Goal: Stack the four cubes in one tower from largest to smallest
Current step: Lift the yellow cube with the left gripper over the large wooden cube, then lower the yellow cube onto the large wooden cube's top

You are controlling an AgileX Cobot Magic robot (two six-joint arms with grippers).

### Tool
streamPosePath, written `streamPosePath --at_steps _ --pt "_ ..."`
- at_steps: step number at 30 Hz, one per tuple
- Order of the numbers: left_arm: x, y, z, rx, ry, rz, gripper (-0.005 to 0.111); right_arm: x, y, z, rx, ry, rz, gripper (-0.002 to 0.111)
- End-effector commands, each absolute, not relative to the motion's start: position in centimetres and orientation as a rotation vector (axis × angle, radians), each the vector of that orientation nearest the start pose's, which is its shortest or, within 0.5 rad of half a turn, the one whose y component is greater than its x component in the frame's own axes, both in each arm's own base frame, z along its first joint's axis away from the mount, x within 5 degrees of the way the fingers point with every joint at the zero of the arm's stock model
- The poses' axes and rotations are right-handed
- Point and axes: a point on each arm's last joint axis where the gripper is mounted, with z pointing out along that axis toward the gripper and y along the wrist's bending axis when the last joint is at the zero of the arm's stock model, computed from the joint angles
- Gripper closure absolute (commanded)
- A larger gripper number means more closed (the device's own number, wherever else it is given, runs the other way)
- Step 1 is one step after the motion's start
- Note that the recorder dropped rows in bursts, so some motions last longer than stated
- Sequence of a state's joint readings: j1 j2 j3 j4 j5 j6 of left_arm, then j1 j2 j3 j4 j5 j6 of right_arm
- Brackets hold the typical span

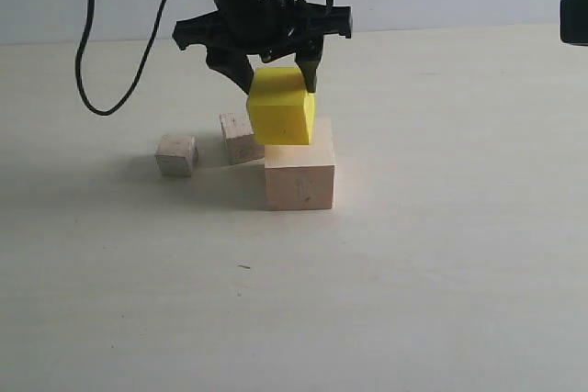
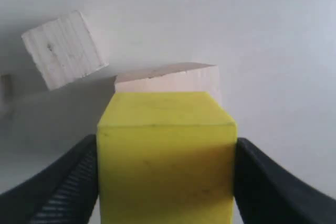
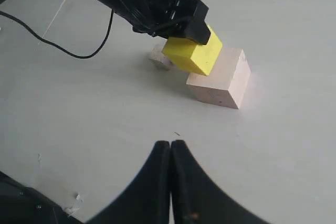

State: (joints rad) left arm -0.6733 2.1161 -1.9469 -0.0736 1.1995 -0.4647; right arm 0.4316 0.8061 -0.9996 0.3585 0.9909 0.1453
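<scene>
My left gripper is shut on the bright yellow cube, which hangs tilted just above the near-left part of the large bare-wood cube. In the left wrist view the yellow cube fills the space between my black fingers, with the large wood cube behind it. Two small bare-wood cubes rest on the table to the left: one right beside the large cube, the other further left. My right gripper is shut on nothing, held over bare table, away from the cubes.
A black cable loops down beside the left arm, in the air above the pale tabletop. A dark object shows at the right edge of the exterior view. Small scraps lie on the table near the right gripper.
</scene>
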Motion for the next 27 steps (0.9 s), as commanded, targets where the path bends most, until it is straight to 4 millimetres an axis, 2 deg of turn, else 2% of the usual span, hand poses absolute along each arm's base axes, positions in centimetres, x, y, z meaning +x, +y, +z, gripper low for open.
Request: streamPosePath --at_steps 1,9,15,27 --pt "35.2 -30.3 26.1 0.291 2.844 -0.359 0.107 11.1 8.1 38.9 -0.262 2.302 0.745 0.108" --pt "35.7 -30.8 25.3 0.252 2.841 -0.355 0.107 11.0 8.1 38.8 -0.266 2.316 0.748 0.108" --pt "35.7 -30.1 25.0 0.217 2.873 -0.241 0.107 11.0 8.1 38.8 -0.267 2.318 0.748 0.108" --pt "34.8 -31.0 24.9 0.085 2.914 -0.308 0.107 11.0 8.0 38.8 -0.28 2.315 0.734 0.108"
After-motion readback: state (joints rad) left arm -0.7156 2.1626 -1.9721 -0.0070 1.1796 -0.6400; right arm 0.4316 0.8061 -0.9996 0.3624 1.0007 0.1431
